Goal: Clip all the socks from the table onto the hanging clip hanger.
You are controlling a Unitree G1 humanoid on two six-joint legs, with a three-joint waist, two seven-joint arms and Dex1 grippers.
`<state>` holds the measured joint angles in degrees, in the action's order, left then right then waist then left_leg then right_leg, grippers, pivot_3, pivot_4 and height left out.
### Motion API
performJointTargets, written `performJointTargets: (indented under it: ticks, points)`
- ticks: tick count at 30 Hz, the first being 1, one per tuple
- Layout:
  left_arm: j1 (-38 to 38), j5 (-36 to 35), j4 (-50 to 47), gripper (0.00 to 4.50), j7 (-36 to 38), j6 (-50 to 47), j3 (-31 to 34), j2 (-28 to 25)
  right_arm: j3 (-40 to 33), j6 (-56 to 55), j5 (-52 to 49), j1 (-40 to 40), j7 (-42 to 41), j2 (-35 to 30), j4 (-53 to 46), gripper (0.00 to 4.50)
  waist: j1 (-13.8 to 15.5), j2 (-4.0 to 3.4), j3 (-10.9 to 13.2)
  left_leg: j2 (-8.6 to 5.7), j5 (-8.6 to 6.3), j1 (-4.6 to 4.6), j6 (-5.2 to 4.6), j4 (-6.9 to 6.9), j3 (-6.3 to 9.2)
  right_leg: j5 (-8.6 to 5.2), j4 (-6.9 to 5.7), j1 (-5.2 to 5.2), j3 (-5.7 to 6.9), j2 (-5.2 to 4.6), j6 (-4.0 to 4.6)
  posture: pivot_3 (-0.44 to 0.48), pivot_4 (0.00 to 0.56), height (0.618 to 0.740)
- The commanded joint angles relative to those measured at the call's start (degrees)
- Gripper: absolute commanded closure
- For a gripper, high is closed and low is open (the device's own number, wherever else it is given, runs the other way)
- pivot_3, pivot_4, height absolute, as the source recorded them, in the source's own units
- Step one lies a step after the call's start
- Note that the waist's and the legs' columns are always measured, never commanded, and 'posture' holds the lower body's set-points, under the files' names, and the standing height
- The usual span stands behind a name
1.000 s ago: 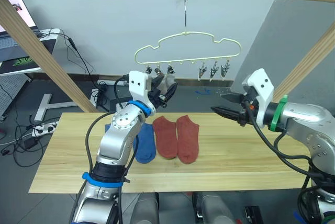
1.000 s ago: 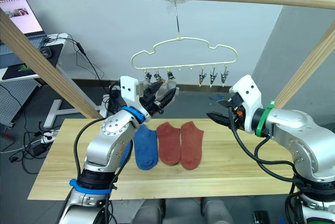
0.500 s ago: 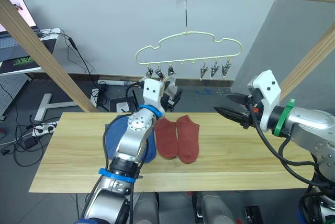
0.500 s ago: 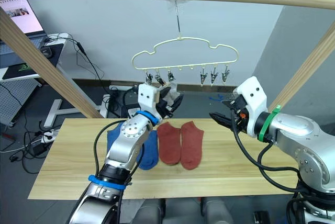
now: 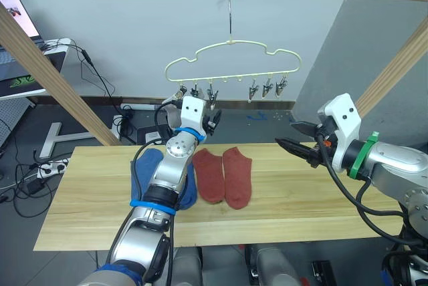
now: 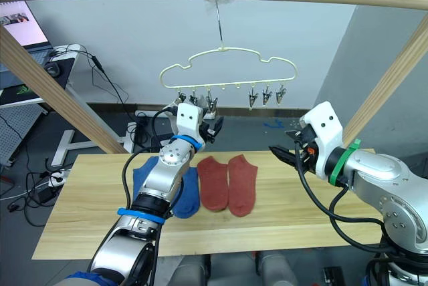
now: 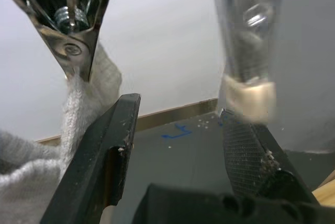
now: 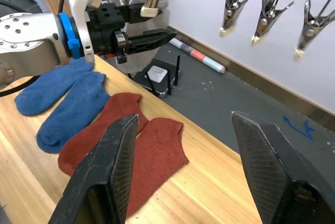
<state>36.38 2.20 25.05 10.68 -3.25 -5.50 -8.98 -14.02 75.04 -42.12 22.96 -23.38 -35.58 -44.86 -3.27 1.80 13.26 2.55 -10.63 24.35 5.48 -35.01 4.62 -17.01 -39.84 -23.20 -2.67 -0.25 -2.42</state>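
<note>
The pale clip hanger hangs by its hook from the wooden top pole. My left gripper is raised just under its left clips and is open. Nothing lies between its fingers. A light grey sock hangs from one clip, touching the outside of one finger. Another clip sits right over the other finger. On the table lie two blue socks and two rust-red socks side by side. My right gripper hovers open to their right, above the table.
Slanted wooden poles frame both sides and a pole runs overhead. Three bare clips hang on the hanger's right half. Behind the table are cables, a small white box and a marker on the floor. A desk stands far left.
The left arm has swung in under the hanger's left clips and the grey sock is no longer between its fingers. The camera has shifted slightly. The right gripper has hardly moved.
</note>
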Motion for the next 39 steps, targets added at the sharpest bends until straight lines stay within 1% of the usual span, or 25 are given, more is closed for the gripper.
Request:
performJointTargets:
  ticks: [1, 8, 14, 25, 27, 39]
  points:
    - [0.7, -1.1, -2.5, 1.76, 0.2, 1.5, 1.5, 0.6, -0.9, -0.8, -1.2, -0.2, 0.5, -0.4, -1.4, 1.58, 0.0, 0.00, 0.0, 0.00, 0.00, 0.00, 0.00, 0.00, 0.00, 0.00, 0.00, 0.00, 0.00, 0.00, 0.00, -0.086, 0.192, 0.740]
    - [0.9, -5.0, -6.5, 1.76, 2.1, 1.6, 3.6, 2.2, -0.8, -0.6, -1.8, -0.1, 0.8, -0.5, -1.1, 1.58, 0.0, 0.00, 0.0, 0.00, 0.00, 0.00, 0.00, 0.00, 0.00, 0.00, 0.01, 0.00, 0.00, 0.00, 0.00, -0.081, 0.199, 0.740]
    - [1.8, -5.1, -8.1, 1.76, 1.9, 1.1, 3.6, 3.5, -0.8, -0.6, -2.7, -0.1, 1.6, -0.7, -1.1, 1.58, 0.0, 0.00, 0.0, 0.00, 0.00, -0.01, 0.00, 0.00, 0.00, 0.00, -0.01, 0.00, -0.01, 0.00, 0.00, -0.081, 0.199, 0.740]
    - [2.3, -5.5, -8.2, 1.76, 2.1, 1.4, 4.2, 4.2, -2.0, -0.8, -3.9, 2.3, 2.9, -1.0, -1.2, 1.58, 0.0, 0.00, 0.0, 0.00, 0.00, 0.00, 0.00, 0.00, -0.01, 0.00, 0.00, 0.00, -0.01, 0.00, 0.00, -0.086, 0.204, 0.740]
    - [2.3, -5.5, -8.4, 2.12, 1.9, 1.3, 4.2, 4.2, -2.0, -0.7, -4.1, 2.4, 3.1, -1.0, -1.2, 1.56, 0.0, 0.00, 0.0, 0.00, 0.00, 0.00, 0.00, 0.00, 0.00, 0.00, 0.00, 0.00, 0.00, 0.00, -0.01, -0.086, 0.206, 0.740]
    - [3.2, -5.5, -9.5, 2.12, 0.5, 0.0, 4.2, 4.7, -2.0, -0.8, -5.8, 1.8, 4.8, -1.3, -1.4, 1.56, 0.0, 0.00, 0.0, 0.00, 0.00, 0.00, 0.00, 0.00, 0.00, -0.01, 0.01, 0.00, -0.01, 0.01, -0.01, -0.089, 0.213, 0.740]
